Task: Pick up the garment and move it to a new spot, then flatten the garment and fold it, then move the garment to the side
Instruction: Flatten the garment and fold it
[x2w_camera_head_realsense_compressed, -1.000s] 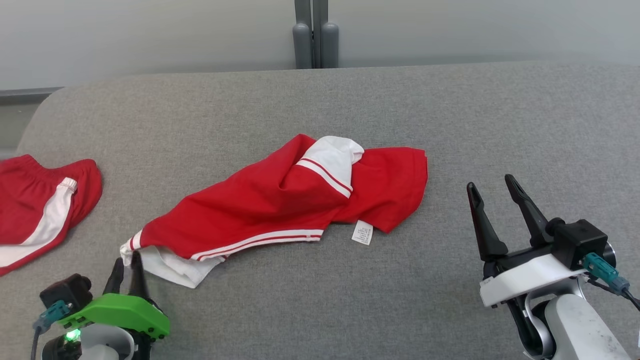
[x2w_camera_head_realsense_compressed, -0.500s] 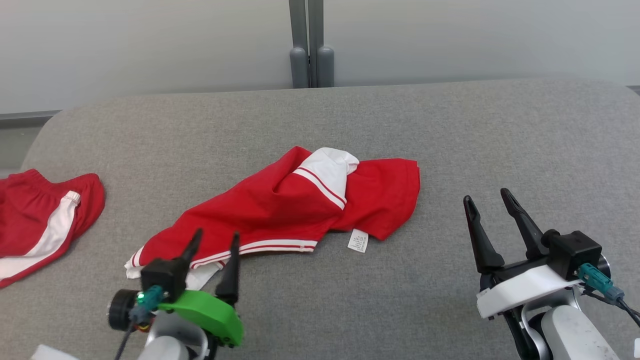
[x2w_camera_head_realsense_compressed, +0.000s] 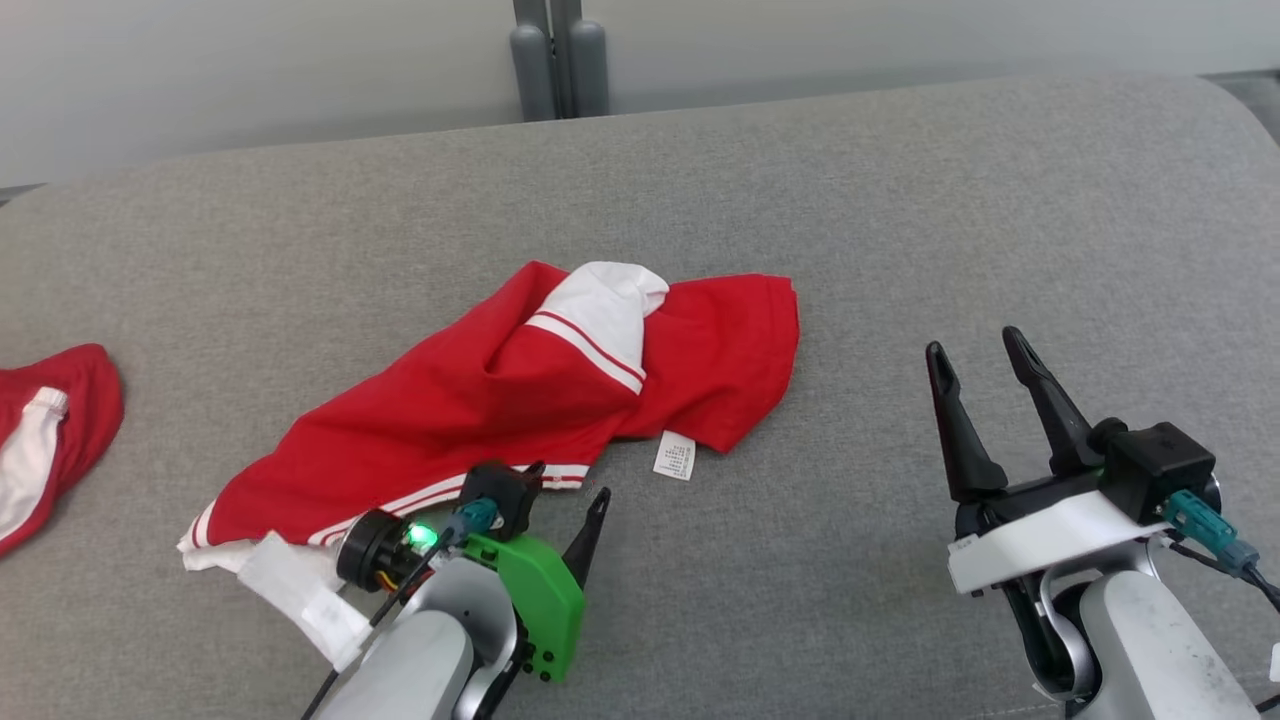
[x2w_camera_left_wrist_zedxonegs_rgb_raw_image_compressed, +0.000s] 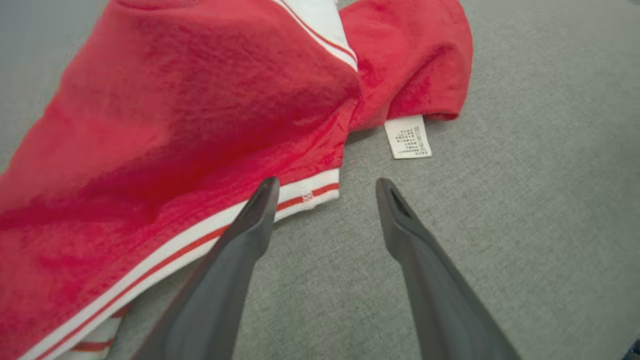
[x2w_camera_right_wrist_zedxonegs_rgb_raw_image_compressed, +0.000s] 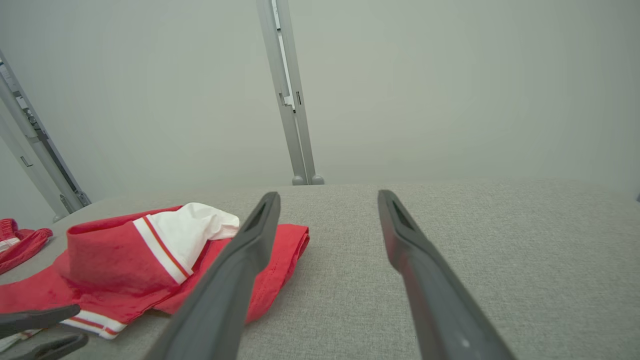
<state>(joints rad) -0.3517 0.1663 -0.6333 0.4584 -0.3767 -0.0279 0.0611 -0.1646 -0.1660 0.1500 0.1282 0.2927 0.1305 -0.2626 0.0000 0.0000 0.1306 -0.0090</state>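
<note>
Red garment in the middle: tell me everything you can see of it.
The red garment is soft-looking cloth with white panels and white-and-red striped trim. It lies crumpled and partly folded over itself, diagonally on the grey fabric surface. A white care label sticks out at its near edge. The open left gripper is poised at its striped hem corner; contact is unclear.

The white care label (x2w_camera_left_wrist_zedxonegs_rgb_raw_image_compressed: 407, 136) on the red garment (x2w_camera_left_wrist_zedxonegs_rgb_raw_image_compressed: 175, 115) carries tiny print, too small to read
</note>
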